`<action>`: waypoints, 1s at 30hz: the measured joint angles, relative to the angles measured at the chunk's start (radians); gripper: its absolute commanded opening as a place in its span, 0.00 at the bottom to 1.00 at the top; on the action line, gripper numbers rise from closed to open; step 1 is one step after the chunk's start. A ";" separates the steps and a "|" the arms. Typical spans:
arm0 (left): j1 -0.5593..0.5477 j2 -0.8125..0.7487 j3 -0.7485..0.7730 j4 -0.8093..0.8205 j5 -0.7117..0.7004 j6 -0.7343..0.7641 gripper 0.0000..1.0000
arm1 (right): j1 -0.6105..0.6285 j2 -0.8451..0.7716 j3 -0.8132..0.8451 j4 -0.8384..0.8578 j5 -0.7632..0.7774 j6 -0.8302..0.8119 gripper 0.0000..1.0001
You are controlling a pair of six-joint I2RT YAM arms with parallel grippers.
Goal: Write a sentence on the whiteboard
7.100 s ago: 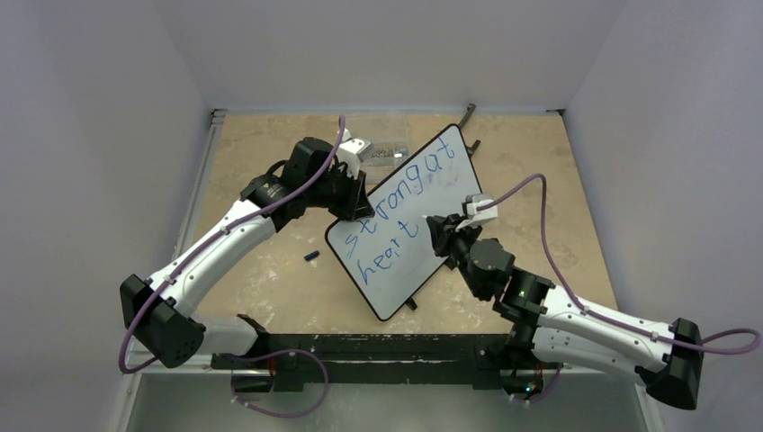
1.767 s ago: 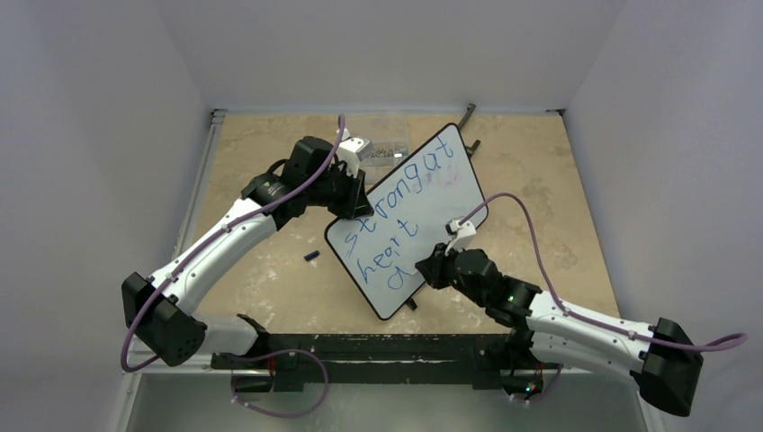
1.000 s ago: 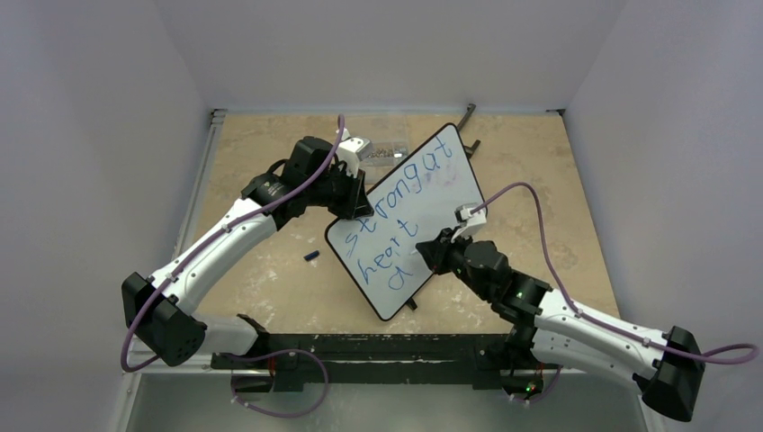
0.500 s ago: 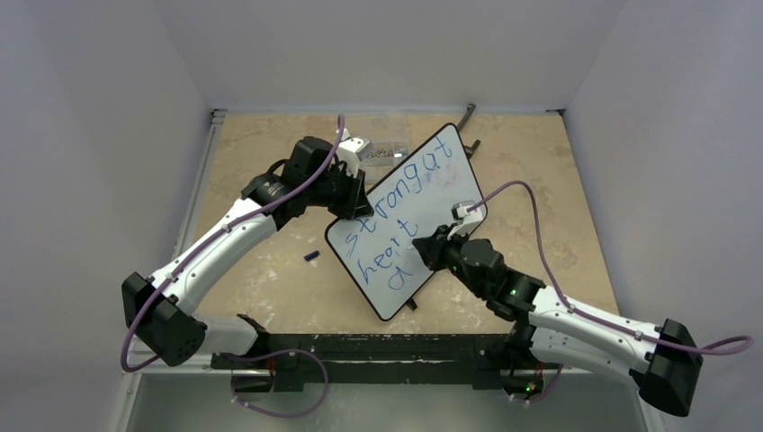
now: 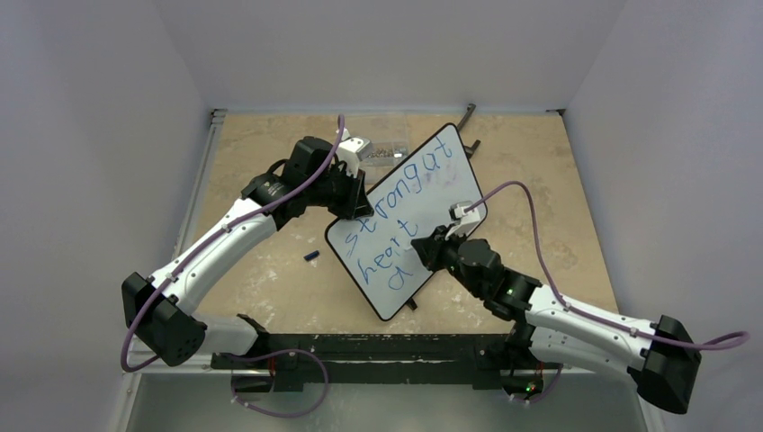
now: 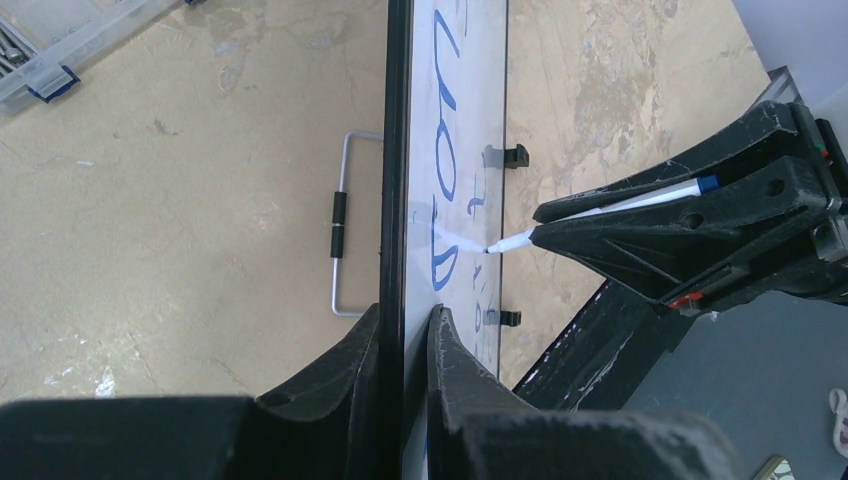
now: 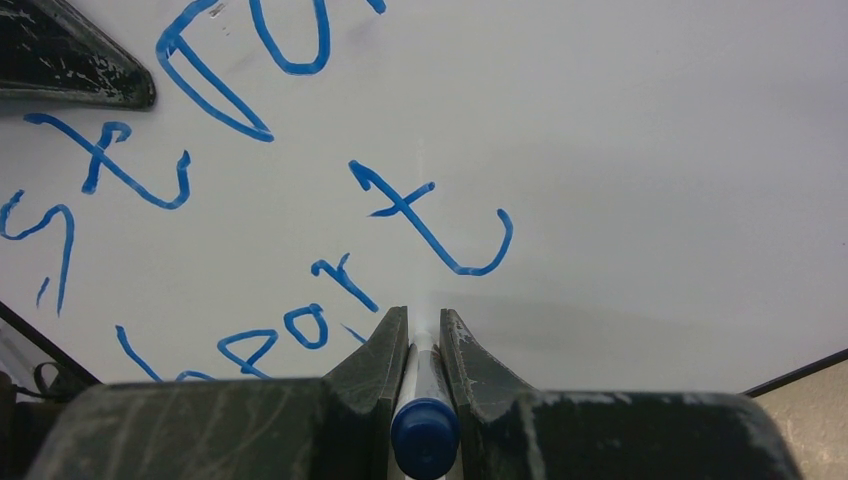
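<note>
Moved since earlier views: right gripper [image 5: 423, 245] has travelled down over the board, and a lone "a" now opens a third row.

Item: large glossy white whiteboard, thin black frame [image 5: 436, 189]. Its long edge is pinched between the nearly closed left gripper [image 6: 405, 322].

Right gripper: clamped tight on a white marker with blue cap [image 7: 424, 435], tip touching the board just ahead of its fingers.

Blue handwritten sentence [image 5: 396, 220]: "strong at heart a", uneven but legible.

Step in hand: third-row word. The next stroke probably calls for steady tip contact beside the "a".
</note>
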 measured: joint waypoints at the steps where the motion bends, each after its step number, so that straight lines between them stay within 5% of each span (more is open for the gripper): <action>1: 0.000 0.000 0.000 0.000 0.000 0.000 0.00 | 0.000 0.003 -0.002 0.002 0.000 0.000 0.00; 30: 0.014 -0.002 0.000 -0.002 -0.002 0.009 0.00 | 0.000 -0.009 -0.142 0.049 0.004 0.140 0.00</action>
